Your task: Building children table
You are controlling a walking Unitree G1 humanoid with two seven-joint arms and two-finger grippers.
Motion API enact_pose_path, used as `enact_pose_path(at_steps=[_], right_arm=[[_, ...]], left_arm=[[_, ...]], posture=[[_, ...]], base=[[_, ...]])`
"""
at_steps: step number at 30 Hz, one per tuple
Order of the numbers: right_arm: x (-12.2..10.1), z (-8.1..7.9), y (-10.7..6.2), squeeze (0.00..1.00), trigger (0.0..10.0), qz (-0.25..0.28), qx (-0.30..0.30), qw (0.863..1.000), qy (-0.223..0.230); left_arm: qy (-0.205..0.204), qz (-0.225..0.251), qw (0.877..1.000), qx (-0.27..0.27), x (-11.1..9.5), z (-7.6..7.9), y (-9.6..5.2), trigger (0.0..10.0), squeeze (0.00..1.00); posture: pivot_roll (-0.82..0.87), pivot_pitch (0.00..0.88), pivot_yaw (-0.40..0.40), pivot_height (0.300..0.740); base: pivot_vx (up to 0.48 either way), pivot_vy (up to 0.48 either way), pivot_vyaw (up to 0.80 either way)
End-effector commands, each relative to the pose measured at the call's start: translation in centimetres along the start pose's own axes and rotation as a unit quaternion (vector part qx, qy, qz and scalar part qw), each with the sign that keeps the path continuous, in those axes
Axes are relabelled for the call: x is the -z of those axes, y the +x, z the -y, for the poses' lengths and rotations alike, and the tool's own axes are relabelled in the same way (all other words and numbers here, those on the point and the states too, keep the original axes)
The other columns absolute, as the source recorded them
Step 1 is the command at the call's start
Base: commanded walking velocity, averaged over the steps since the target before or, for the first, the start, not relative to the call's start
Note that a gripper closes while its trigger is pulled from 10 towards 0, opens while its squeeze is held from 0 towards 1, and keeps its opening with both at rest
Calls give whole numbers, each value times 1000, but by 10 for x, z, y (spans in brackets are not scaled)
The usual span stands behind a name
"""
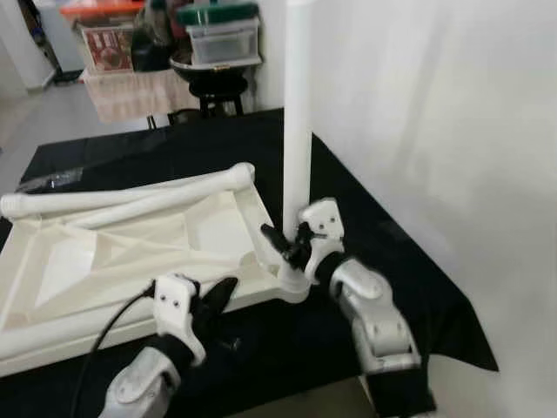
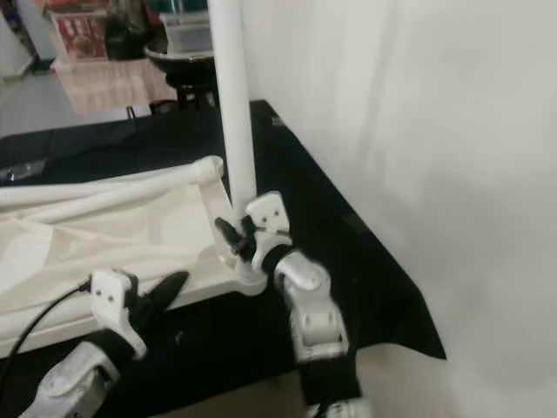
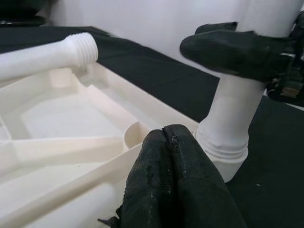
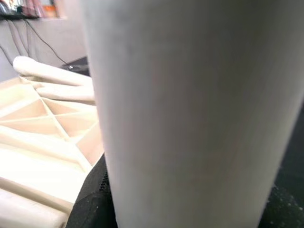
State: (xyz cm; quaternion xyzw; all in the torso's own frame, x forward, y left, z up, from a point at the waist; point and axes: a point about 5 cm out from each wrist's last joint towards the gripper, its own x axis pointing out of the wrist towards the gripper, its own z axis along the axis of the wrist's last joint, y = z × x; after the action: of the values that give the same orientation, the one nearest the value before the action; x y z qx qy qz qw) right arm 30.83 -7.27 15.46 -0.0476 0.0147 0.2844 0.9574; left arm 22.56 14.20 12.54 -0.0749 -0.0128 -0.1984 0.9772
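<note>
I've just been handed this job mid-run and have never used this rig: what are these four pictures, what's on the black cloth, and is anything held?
The top two pictures come from the robot's head, looking down at its own silver arms. The other two look along each wrist's black fingers.

On the black cloth lies a white tabletop, underside up, so its ribs show. One white leg stands upright in the near corner socket by the wall. More loose legs lie across the far edge; one has a threaded end.

The right gripper is closed around the upright leg near its base. The left gripper, fingers shut and holding nothing, sits at the tabletop's near edge. Storage boxes stand behind.
</note>
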Motion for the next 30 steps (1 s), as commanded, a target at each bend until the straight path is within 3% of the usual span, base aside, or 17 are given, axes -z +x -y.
enact_pose_path(at_steps=[1, 8, 9, 10, 11, 12, 13, 15, 17, 18, 19, 20, 23, 25, 30], right_arm=[[16, 5, -3, 0, 0, -50, 29, 998, -6], [17, -3, 5, 0, 353, -77, 31, 997, -3], [14, -4, 7, 0, 10000, -79, 30, 996, 7], [8, -3, 12, 882, 10000, -66, -1, 998, 22], [3, -3, 14, 882, 10000, -55, -23, 998, 31], [-5, -3, 19, 1000, 10000, -34, -77, 996, 41], [-5, -3, 19, 1000, 10000, -34, -77, 996, 41], [-16, -1, 22, 1000, 10000, 1, -148, 988, 50], [-16, -1, 22, 1000, 10000, 1, -148, 988, 50], [-20, 3, 23, 1000, 10000, 16, -201, 978, 56], [-21, 10, 23, 0, 10000, 23, -260, 964, 43], [-21, 10, 23, 0, 10000, 23, -260, 964, 43], [-7, 21, 17, 0, 10000, -28, -409, 911, 36], [-4, 23, 18, 0, 10000, -44, -421, 905, 39], [-6, 28, 35, 0, 10000, -56, -389, 919, 28]], left_arm=[[-3, -8, 1000, 7, 2, 0, -1, 10000, 0], [-1, -9, 1000, 5, 2, 0, 0, 10000, 0], [-2, -9, 1000, 4, 2, 0, 0, 10000, 0], [-3, -11, 1000, 5, 3, 0, 0, 10000, 0], [-5, -12, 1000, 7, 3, 0, 0, 10000, 0], [-5, -14, 1000, 8, 4, 1, -1, 10000, 0], [-5, -14, 1000, 8, 4, 1, -1, 10000, 0], [-3, -17, 1000, 9, 4, 1, -1, 10000, 0], [-3, -17, 1000, 9, 4, 1, -1, 10000, 0], [6, -20, 1000, 9, 5, 2, -2, 10000, 0], [18, -25, 999, 15, 5, 5, -5, 10000, 0], [18, -25, 999, 15, 5, 5, -5, 10000, 0], [48, -45, 997, 50, 8, 18, -18, 10000, 0], [46, -46, 996, 57, 8, 21, -22, 10000, 0], [38, -41, 997, 59, 8, 25, -30, 10000, 0]], posture=[[2, 52, 8, 740], [13, 45, 7, 740], [14, 43, 8, 740], [15, 41, 10, 740], [15, 41, 10, 740], [14, 40, 12, 740], [14, 40, 12, 740], [14, 36, 15, 740], [14, 36, 15, 740], [16, 34, 14, 740], [17, 32, 14, 740], [17, 32, 14, 740], [32, 26, 10, 740], [32, 26, 10, 740], [52, 21, 3, 740]], base=[[0, 0, 0], [0, 0, 0], [0, 0, 0], [0, 0, 0], [0, 0, 0], [0, 0, 0], [0, 0, 0], [0, 0, 0], [0, 0, 0], [0, 0, 0], [0, 0, 0], [0, 0, 0], [0, 0, 0], [0, 0, 0], [0, 0, 0]])
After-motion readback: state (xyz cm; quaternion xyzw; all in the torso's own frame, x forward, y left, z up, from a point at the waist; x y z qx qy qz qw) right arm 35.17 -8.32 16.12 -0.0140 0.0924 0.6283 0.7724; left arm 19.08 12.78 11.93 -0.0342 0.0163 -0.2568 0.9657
